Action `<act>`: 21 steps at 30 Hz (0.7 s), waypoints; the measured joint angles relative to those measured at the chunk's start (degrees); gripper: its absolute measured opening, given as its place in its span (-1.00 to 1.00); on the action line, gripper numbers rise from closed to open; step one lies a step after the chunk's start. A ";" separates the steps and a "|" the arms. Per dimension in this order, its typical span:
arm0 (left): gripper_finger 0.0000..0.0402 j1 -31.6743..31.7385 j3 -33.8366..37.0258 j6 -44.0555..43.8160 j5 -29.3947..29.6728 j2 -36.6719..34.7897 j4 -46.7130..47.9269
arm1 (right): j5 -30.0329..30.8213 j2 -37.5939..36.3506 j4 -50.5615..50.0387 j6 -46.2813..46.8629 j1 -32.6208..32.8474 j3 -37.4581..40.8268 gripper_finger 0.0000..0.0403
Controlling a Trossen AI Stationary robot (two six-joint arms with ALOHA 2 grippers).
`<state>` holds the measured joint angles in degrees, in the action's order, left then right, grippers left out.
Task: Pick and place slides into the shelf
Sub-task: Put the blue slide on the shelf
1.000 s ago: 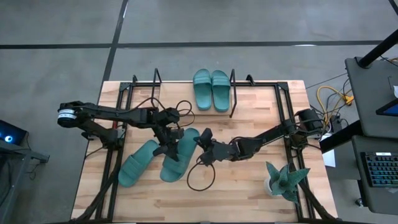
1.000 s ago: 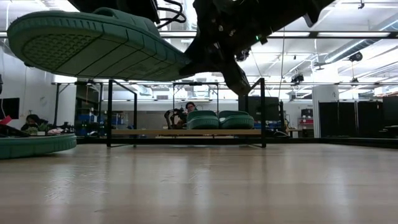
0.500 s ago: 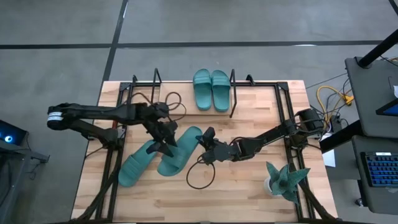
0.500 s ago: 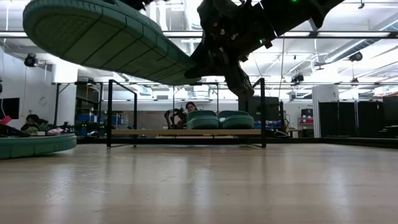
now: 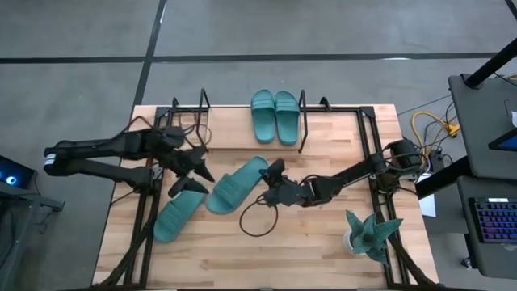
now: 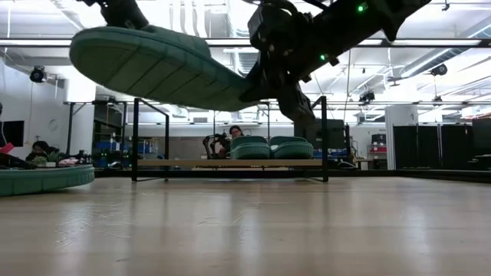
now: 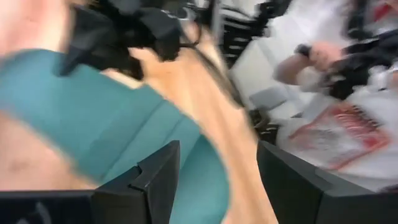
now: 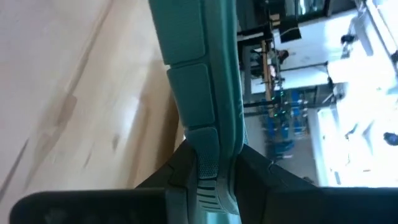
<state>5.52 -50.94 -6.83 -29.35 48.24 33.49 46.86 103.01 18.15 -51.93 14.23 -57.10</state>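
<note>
Teal slide [image 5: 235,185], airborne near table centre, is pinched at its edge by the right gripper [image 5: 271,179]; the left gripper [image 5: 192,176] has let go and withdrawn toward nine o'clock, fingers spread, empty. Four slides: two on the shelf [image 5: 300,121] at twelve o'clock, one on the table [image 5: 323,250] at eight, one held.

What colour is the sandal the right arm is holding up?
Teal green. The sandal shows best in the high view.
</note>
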 joint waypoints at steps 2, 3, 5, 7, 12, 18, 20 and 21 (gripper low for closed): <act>-0.01 0.03 0.00 3.00 7.85 -2.53 2.07 | -0.47 -0.43 0.14 3.16 -1.08 0.15 -0.68; -0.01 0.04 0.01 4.68 12.43 -3.76 2.77 | -0.98 -0.72 0.91 4.80 -1.73 0.15 -0.68; -0.01 0.01 0.02 6.98 19.19 -5.77 2.66 | -2.70 -1.67 1.52 7.62 -2.94 0.35 -0.68; -0.01 0.00 0.02 7.43 23.11 -7.44 2.28 | -5.43 -2.34 2.53 9.57 -4.05 0.35 -0.68; -0.02 -0.07 0.07 9.60 29.39 -8.80 2.35 | -8.24 -3.66 2.11 11.89 -6.35 0.86 -0.68; -0.13 -0.40 0.02 13.40 32.77 -7.05 2.84 | -7.28 -5.75 1.63 12.53 -8.97 1.22 -0.68; -0.16 -1.16 -0.25 13.52 32.76 -5.94 3.06 | -7.01 -6.91 0.59 12.47 -9.17 1.63 -0.68; -0.17 -1.65 -0.53 13.66 32.74 -5.31 3.04 | -6.57 -7.53 -0.02 12.51 -9.30 1.73 -0.68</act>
<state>3.87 -51.47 6.83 3.39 42.93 36.53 40.29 95.48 18.14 -39.43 4.93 -55.37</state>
